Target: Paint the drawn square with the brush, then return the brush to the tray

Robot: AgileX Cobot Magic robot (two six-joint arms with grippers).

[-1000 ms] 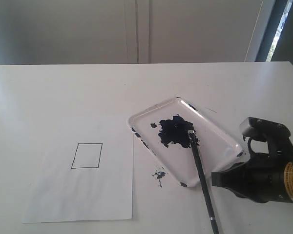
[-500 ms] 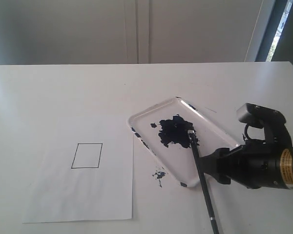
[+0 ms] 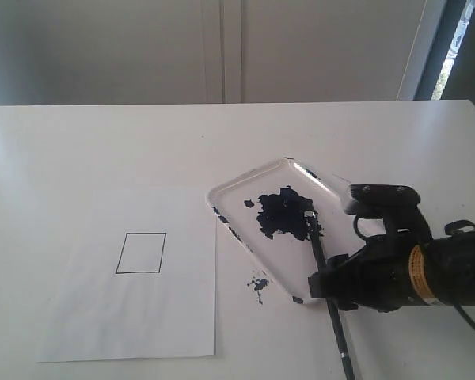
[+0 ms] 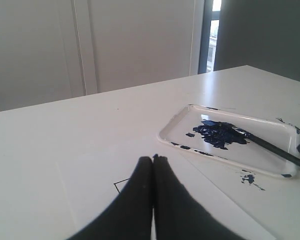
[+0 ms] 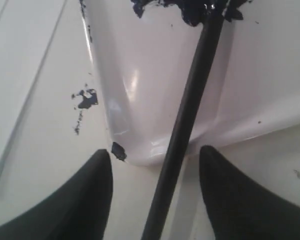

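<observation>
The tray [image 3: 245, 194] lies right of centre on the table, with a dark blue paint blotch [image 3: 281, 212] in it. The brush [image 3: 319, 252] rests with its bristles in the blotch and its black handle running over the tray's near rim onto the table. My right gripper [image 3: 321, 286] is open and straddles that handle at the rim. In the right wrist view the brush [image 5: 190, 100] passes between the fingers [image 5: 97, 185] untouched by either, over the tray [image 5: 140, 75]. The drawn square [image 3: 141, 252] is unpainted. My left gripper [image 4: 153, 158] is shut and empty well away from the square.
A white paper sheet [image 3: 127, 317] carries the square, left of the tray. Blue paint spatters [image 3: 258, 283] mark the table between paper and tray. In the left wrist view the tray [image 4: 270, 125] and brush [image 4: 270, 146] lie off to the side. A pale wall stands behind the table.
My right gripper has moved a little left from just beside the brush handle and now straddles it. Brush, tray and paper have not moved.
</observation>
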